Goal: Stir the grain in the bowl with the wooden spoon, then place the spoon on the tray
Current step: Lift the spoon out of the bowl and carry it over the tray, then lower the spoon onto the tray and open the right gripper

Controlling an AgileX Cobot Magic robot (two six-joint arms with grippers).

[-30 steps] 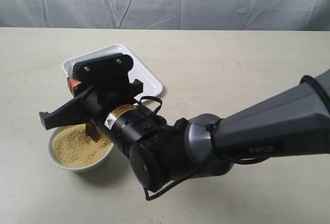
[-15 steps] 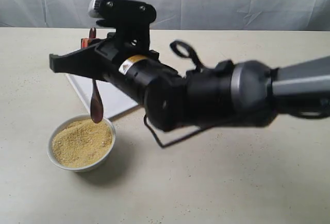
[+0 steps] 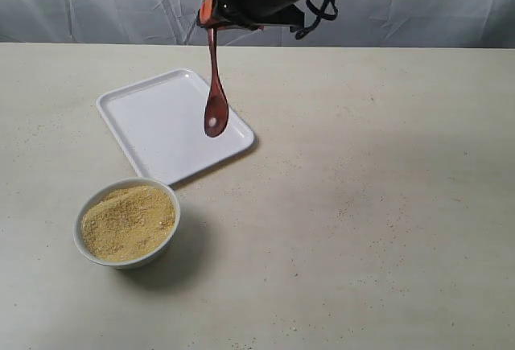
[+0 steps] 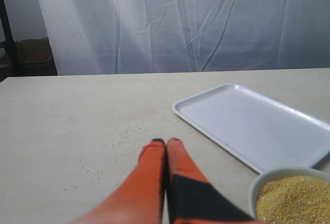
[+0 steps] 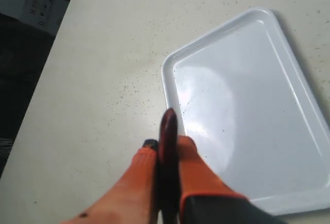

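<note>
Now wooden spoon (image 3: pixel 214 92) shifted from beside tray (image 3: pixel 153 129) to above it, scoop down, pinched by right gripper (image 5: pixel 167 142); left gripper (image 4: pixel 166 142) pressed together.

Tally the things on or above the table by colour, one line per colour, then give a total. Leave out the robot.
White: 2, the tray and the bowl
Reddish-brown: 1, the wooden spoon
Yellow: 1, the grain in the bowl
Total: 4
</note>
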